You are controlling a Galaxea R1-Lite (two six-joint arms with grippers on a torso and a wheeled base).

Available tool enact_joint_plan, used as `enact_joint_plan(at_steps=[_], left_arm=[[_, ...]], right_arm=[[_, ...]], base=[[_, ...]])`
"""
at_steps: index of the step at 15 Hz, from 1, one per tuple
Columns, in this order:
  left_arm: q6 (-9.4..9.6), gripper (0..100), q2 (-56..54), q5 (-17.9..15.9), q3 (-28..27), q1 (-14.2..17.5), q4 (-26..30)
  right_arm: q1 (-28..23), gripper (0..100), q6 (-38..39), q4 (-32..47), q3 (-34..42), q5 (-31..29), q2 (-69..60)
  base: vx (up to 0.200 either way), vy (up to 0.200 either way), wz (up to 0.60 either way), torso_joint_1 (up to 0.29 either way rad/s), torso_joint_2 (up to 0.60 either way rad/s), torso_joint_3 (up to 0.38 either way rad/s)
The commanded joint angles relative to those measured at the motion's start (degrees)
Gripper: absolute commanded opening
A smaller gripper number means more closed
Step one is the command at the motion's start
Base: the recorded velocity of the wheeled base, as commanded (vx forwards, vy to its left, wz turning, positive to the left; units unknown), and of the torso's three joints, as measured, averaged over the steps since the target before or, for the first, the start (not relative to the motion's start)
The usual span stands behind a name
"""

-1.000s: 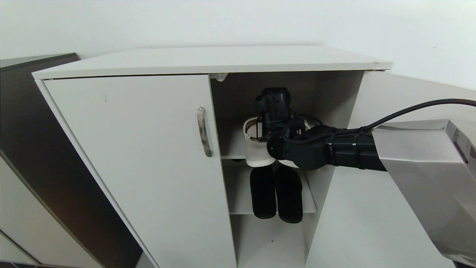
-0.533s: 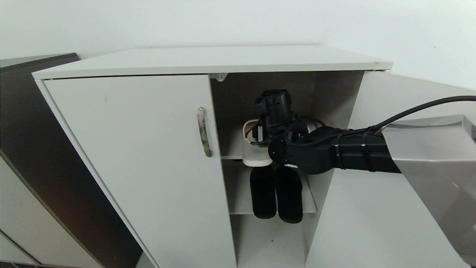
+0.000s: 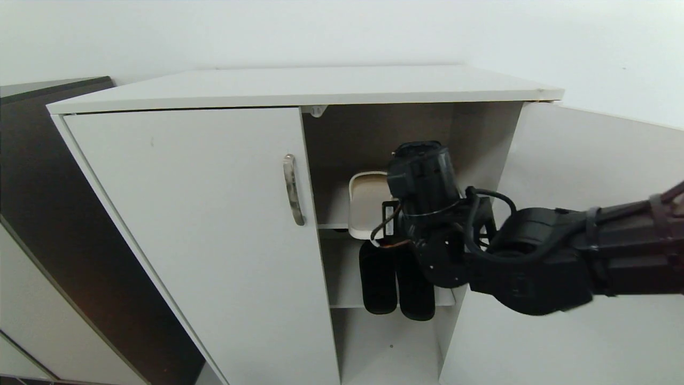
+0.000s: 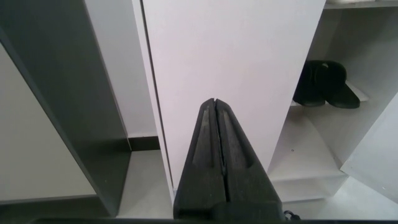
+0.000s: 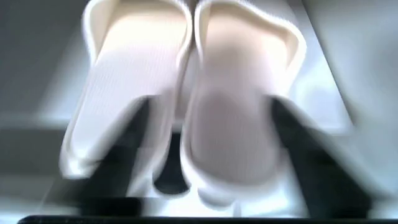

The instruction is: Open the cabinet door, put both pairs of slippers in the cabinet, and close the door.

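on the upper shelf [image 3: 331,208] of the cabinet [image 3: 299,88] the white slippers [image 3: 366,206] lie side by side, toes towards the back and heels poking a little over the front edge; that looks like the natural result of sliding a pair in from the front. one level down, on the lower shelf [image 3: 342,278], the black slippers [image 3: 379,278] sit the same way, heels hanging over the edge, so both pairs seem to be stowed and each has its own shelf

the right gripper [image 5: 211,102] hangs just in front of the white pair, pointing into the opening. its two fingers stand wide apart, one to each side of the pair, and hold nothing; i judge the pair is released and resting on its own

the right door [image 3: 588,160] stands swung wide, which gives the arm room to reach the shelves. it is the step not yet done, and the arm must be clear of the opening before the door can swing shut

the left door [image 3: 187,224] is closed, its handle [image 3: 291,190] near the middle edge. the left gripper [image 4: 214,109] hangs low, facing that door, fingers pressed together on nothing, probably parked out of the way since only the right side is being worked
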Motion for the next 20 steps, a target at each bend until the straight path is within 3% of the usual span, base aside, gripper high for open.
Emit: enact_joint_plan(at_steps=[1,4,9,20], left_arm=[[0.02,0,0.05,-0.02,0.0,0.01,-0.07],[0.02,0,0.05,-0.02,0.0,0.01,-0.07],[0.02,0,0.05,-0.02,0.0,0.01,0.01],[0.02,0,0.05,-0.02,0.0,0.01,0.01]], right_arm=[[3.19,0,-0.19,-5.4,11.4,0.26,-9.74],[3.8,0,-0.19,-7.68,18.34,1.66,-12.73],[3.27,0,-0.1,-8.82,18.78,2.98,-11.5],[3.1,0,-0.1,-10.49,20.98,3.16,-10.62]], base=[[0.0,0.0,0.0,0.0,0.0,0.0],[0.0,0.0,0.0,0.0,0.0,0.0],[0.0,0.0,0.0,0.0,0.0,0.0],[-0.2,0.0,0.0,0.001,0.0,0.003]])
